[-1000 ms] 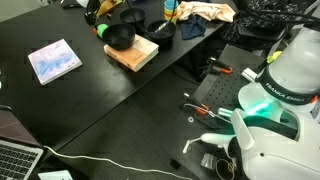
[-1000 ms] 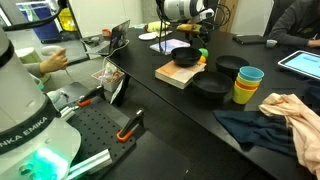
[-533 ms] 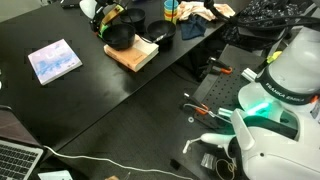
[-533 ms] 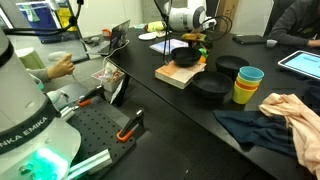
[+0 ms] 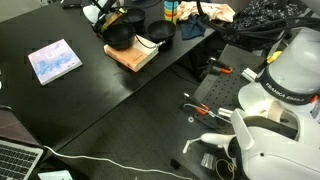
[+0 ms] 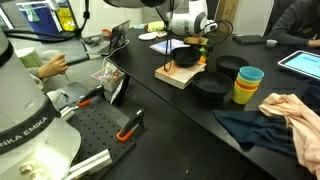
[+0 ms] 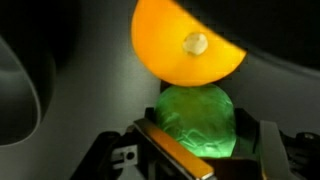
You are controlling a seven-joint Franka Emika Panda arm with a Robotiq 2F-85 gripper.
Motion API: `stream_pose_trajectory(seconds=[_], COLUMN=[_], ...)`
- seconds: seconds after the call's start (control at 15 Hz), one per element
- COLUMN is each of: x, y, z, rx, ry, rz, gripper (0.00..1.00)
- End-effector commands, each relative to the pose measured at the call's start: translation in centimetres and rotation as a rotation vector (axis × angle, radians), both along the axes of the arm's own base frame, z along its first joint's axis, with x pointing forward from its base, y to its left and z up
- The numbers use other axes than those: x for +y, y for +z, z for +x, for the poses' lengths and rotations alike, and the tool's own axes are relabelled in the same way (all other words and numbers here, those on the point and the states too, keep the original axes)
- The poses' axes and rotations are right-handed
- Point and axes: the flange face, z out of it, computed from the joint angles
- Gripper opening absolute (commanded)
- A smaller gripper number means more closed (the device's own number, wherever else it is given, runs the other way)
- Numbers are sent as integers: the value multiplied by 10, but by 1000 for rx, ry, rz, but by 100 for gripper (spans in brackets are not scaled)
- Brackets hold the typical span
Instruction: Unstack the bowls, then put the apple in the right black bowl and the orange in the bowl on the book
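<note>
Your gripper (image 7: 208, 140) straddles the apple (image 7: 196, 118), the orange (image 7: 185, 45) touching just beyond, near the book (image 5: 132, 55) at the desk's edge, likely to lift the apple alone. Clamped or not, I cannot tell.

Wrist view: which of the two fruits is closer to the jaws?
The green apple, sitting right by the jaws at the bottom of the frame. The orange lies beyond it, higher in the view.

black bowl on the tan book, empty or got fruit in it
Empty: the small round black bowl on the thick tan book shows only dark interior.
</note>
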Motion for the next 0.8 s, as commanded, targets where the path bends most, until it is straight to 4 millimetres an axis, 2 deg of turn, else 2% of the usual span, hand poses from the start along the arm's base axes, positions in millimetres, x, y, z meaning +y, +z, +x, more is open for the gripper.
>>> stream_pose_trajectory(seconds=[0.0,0.2,0.4,0.53,0.73], x=[-5,-3,-7,-18,-51], y=[10,29,60,79,102], z=[9,9,14,16,15], rx=[-8,39,54,68,90], ry=[12,15,-8,-38,-95], rz=[-1,7,-10,-46,-125], gripper=[54,54,54,54,54])
